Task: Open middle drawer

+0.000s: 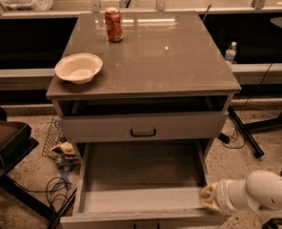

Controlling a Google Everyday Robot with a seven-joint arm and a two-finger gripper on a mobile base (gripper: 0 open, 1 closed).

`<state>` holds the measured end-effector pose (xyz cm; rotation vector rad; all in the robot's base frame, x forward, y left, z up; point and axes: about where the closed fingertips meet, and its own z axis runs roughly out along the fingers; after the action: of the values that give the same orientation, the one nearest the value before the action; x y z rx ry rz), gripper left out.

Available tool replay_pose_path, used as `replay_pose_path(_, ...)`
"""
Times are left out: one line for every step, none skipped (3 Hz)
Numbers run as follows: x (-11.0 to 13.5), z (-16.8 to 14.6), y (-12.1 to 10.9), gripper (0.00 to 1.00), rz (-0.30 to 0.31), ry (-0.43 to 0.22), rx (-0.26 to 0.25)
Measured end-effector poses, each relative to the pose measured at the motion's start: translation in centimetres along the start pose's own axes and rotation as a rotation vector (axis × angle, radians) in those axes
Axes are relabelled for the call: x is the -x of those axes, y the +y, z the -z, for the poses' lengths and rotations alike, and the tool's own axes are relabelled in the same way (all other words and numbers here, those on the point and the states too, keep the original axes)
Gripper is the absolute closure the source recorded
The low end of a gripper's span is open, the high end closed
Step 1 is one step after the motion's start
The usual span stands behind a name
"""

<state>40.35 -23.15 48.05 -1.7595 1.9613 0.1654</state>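
The middle drawer (141, 168) is pulled far out toward me, and its plain grey inside is in view. Only the top edge of its front (131, 219) shows at the bottom of the view. Above it, another grey drawer front (103, 127) with a small black handle (143, 133) sits under a dark gap below the top. A third drawer is hidden. My gripper (207, 197), tan-tipped on a white arm (260, 194), is at the open drawer's front right corner.
A white bowl (79, 67) and a red soda can (114, 25) stand on the cabinet top (169, 56). A dark chair (5, 140), a wire rack (53, 137) and cables lie on the floor at left. A water bottle (231, 52) and a stand leg (246, 132) are at right.
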Motion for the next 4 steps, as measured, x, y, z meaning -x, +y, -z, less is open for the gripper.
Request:
replay_pose_path(1.8, 0.0, -4.9, 1.0, 0.081, -0.014, -0.069)
replay_pose_path(1.8, 0.0, -4.9, 1.0, 0.081, -0.014, -0.069)
replay_pose_path(2.1, -3.2, -3.8, 1.0, 0.071, -0.006, -0.034)
replay_pose_path(2.7, -9.6, -2.2, 1.0, 0.063, -0.01, 0.038)
